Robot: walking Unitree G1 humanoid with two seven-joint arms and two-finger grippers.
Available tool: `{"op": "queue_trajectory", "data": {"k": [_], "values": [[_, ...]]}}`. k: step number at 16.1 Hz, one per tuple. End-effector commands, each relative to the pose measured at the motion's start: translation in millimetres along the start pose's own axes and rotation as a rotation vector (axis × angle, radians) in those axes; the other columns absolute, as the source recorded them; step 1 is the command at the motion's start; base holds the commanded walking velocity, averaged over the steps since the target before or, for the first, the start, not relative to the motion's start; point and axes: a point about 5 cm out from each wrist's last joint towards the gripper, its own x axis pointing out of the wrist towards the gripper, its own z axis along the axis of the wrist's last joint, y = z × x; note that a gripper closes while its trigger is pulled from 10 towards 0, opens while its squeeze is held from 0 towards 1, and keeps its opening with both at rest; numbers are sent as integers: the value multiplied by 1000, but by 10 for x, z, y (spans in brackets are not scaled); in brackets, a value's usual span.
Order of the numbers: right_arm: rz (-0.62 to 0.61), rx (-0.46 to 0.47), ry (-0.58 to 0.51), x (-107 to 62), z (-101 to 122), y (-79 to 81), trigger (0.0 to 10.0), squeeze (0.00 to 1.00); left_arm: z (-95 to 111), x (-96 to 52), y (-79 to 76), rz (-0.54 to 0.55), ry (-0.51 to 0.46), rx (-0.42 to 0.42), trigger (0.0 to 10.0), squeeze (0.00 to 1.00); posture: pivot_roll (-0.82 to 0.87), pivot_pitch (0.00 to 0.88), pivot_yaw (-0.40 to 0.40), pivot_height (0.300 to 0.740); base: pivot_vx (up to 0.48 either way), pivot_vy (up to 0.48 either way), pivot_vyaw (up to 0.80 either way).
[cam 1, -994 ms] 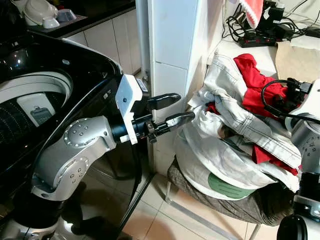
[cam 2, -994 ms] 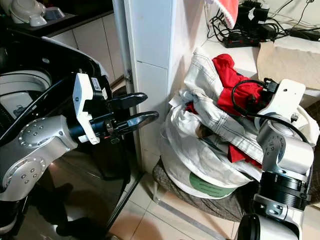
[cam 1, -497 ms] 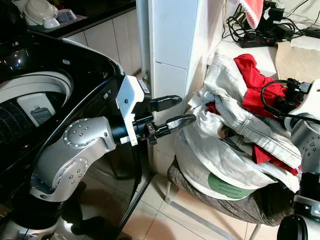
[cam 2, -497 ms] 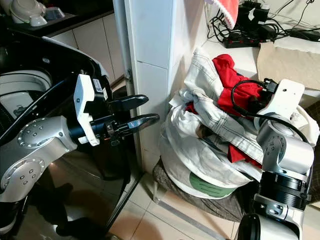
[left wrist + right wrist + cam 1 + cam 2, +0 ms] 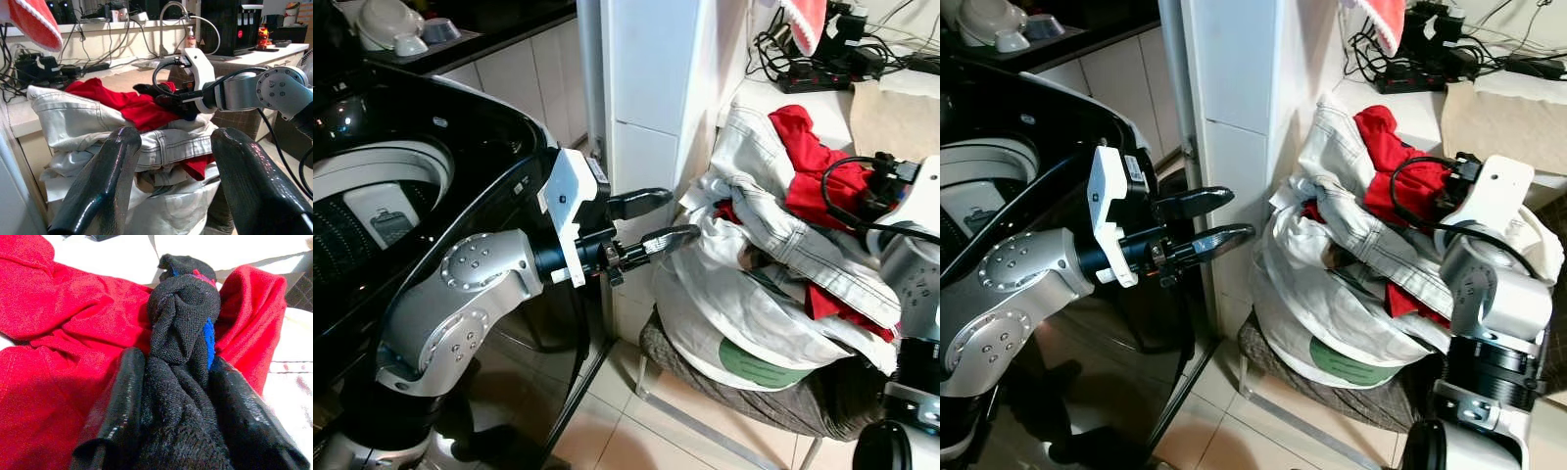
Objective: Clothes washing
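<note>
Black knit bundle (image 5: 181,333) clamped in right gripper (image 5: 171,396) at the laundry pile, left gripper (image 5: 651,220) empty.

Right fingers (image 5: 115,416) are closed on the dark sock-like bundle, which rests against the red garment (image 5: 58,323) on top of the white laundry bag (image 5: 744,313), at 3 o'clock from the washer. Risk: bundle and red cloth touch, so a lift may drag the red garment along or tip the loosely heaped white jeans (image 5: 773,211) off the bag; judged likely because the knit catches. Right arm is bent tight, wrist folded in toward the pile with a cable looped over it, little room to pull back. Left arm reaches level from the black washing machine (image 5: 411,166) side toward 3 o'clock, fingers spread apart, holding nothing, beside the white pillar (image 5: 646,88).
</note>
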Motion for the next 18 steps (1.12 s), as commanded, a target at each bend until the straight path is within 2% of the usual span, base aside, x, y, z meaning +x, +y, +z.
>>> {"op": "queue_trajectory", "data": {"k": [1,9,11,13,14,16,17,18], "values": [[18,22,-23,-31,72,48,0,0,17,-30,-7,-3,13,13,10000,0,-68,0,-2,740,0,0,0],[46,12,-164,-189,328,247,0,0,54,-160,38,104,-18,12,10000,0,-52,0,-6,740,0,0,0],[102,-13,-325,-285,543,358,0,0,84,-131,150,209,-49,12,10000,0,-44,0,-14,740,0,0,0],[250,-67,-479,-398,740,551,0,0,68,-110,322,382,-38,54,10000,0,-42,0,-15,740,0,0,0],[360,-112,-513,-462,786,683,0,0,90,-107,371,441,-61,57,10000,0,-45,0,-16,740,0,0,0],[654,-92,-466,-611,776,990,0,0,217,-92,402,484,-127,86,10000,0,-45,0,-18,740,0,0,0],[776,-85,-363,-635,689,1114,0,0,306,-65,360,448,-181,151,10000,0,-45,0,-18,740,0,0,0],[836,-78,-327,-656,660,1172,0,0,333,-56,348,440,-210,172,10000,0,-41,0,-22,740,0,0,0]]}}
